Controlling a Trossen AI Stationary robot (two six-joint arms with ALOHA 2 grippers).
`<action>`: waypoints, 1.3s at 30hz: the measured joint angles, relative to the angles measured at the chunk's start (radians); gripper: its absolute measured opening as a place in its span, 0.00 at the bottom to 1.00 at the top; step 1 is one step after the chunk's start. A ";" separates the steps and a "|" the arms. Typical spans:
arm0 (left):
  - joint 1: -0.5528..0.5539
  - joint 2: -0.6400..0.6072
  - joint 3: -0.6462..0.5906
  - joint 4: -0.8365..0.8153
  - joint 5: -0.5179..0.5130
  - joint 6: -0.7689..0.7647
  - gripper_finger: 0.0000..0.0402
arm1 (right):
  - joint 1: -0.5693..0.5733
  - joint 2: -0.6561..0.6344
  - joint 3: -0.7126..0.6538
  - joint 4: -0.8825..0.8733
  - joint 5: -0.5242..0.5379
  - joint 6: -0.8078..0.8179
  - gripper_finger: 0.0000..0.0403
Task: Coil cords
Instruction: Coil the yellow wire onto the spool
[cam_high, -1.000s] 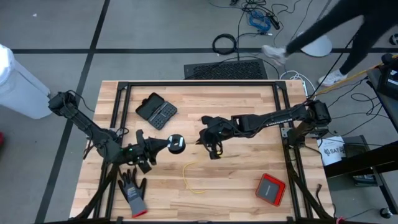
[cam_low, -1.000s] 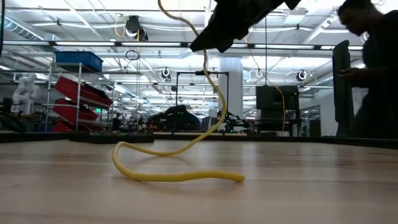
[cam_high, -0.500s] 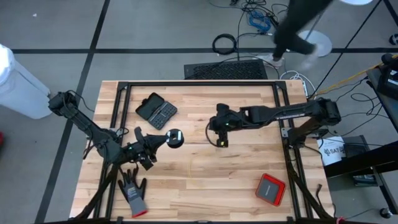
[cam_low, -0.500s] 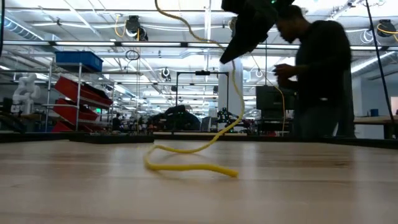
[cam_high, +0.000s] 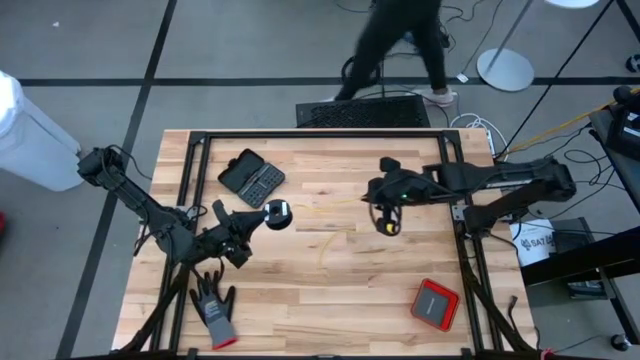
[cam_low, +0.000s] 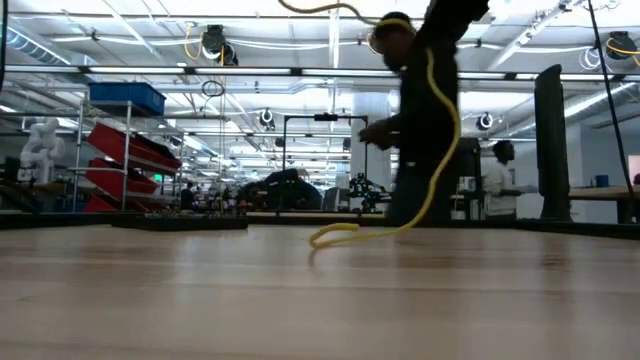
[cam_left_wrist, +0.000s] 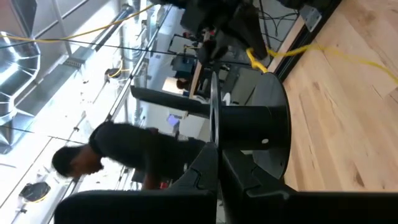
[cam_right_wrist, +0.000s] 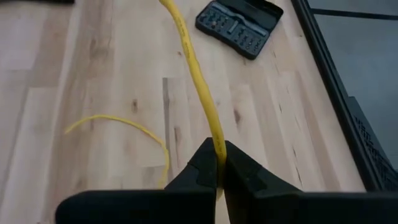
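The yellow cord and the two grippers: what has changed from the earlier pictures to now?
The right gripper, shut on the yellow cord, moved toward the table's right side, dragging the cord's loose end along the table. The left gripper moved slightly toward the table's back, shut on the black spool. Glove, bit case and red box are unmoved.
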 joint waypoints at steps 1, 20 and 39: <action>0.000 0.000 0.000 0.000 0.000 0.000 0.00 | 0.007 -0.010 0.000 -0.009 0.000 0.005 0.00; 0.000 0.000 0.000 0.000 0.002 -0.008 0.00 | 0.044 -0.024 0.000 -0.015 -0.002 0.012 0.00; 0.000 0.000 0.000 0.000 0.003 -0.011 0.00 | 0.044 -0.023 0.000 0.028 -0.001 -0.006 0.00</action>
